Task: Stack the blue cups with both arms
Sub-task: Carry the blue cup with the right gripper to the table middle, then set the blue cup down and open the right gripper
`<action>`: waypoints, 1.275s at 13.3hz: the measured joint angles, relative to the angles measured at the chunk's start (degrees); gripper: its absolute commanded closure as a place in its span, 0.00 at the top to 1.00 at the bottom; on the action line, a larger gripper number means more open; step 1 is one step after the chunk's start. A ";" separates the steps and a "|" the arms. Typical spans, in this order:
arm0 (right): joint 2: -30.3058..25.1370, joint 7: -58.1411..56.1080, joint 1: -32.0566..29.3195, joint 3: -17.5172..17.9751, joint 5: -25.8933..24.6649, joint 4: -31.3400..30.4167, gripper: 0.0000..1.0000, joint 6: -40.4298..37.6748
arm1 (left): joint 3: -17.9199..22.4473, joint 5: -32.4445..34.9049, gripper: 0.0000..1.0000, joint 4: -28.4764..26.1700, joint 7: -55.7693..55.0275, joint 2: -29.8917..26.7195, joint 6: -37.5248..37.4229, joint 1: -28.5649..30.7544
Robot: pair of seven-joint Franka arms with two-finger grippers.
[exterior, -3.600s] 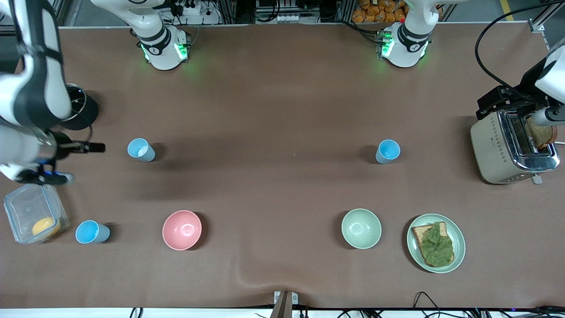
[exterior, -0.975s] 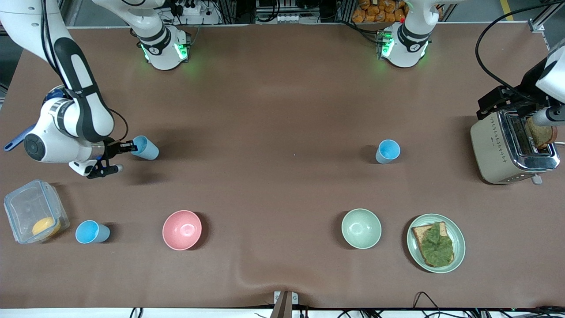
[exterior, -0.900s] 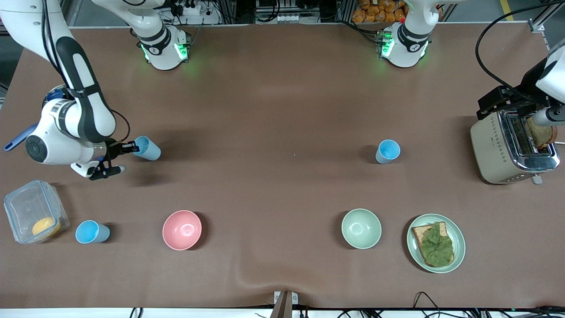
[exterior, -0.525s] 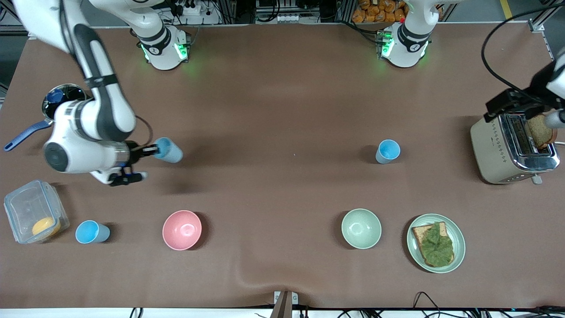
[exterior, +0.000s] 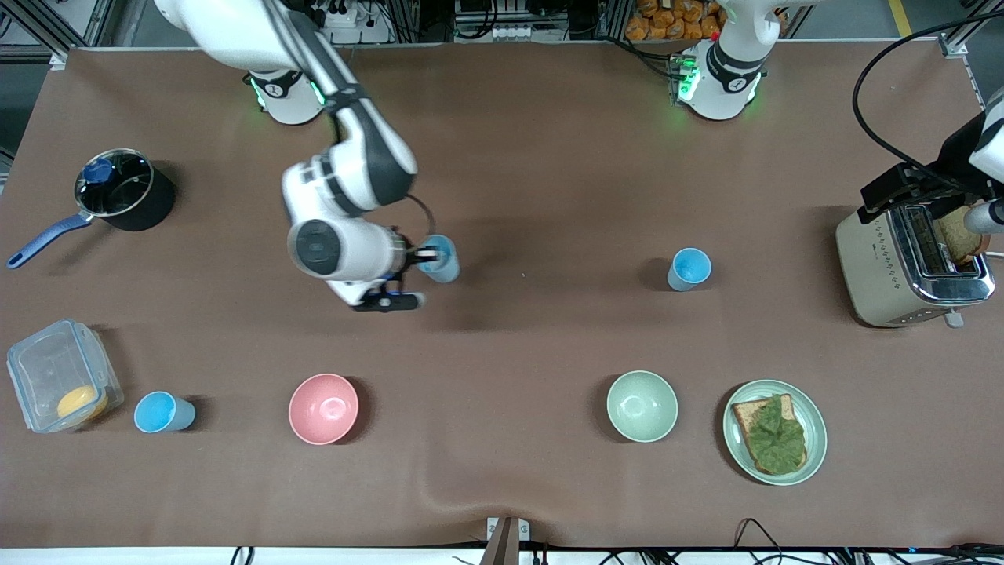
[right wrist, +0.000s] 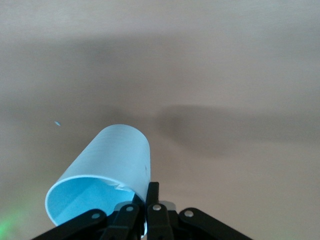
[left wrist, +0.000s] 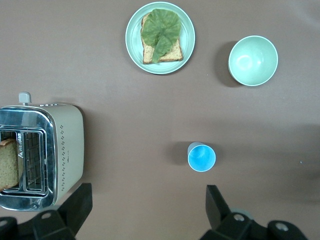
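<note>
Carrying the paler cup (exterior: 439,259) from the right arm's end toward mid-counter (exterior: 510,157), the right gripper (exterior: 420,255) is pinching its rim with closed fingers, heading toward the side of the left gripper (left wrist: 145,207), whose fingers are spread wide.

Light's pretty even and bright from overhead on my table (exterior: 533,180), no harsh glare on the brown mat. My arms throw soft, wide shadows, and each cup and bowl has a small dark one beside it. Green LEDs glow at both bases. The toaster (exterior: 910,267) chrome shows bright glints. My right wrist view is washed out and paler, table blurry, only the held cup (right wrist: 107,170) reasonably sharp. Left wrist view's crisp.
</note>
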 measured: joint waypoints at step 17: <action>7.10 4.86 -0.48 -1.91 0.29 14.83 1.00 -8.51 | 0.23 0.00 1.00 0.32 0.00 -4.25 -9.56 1.83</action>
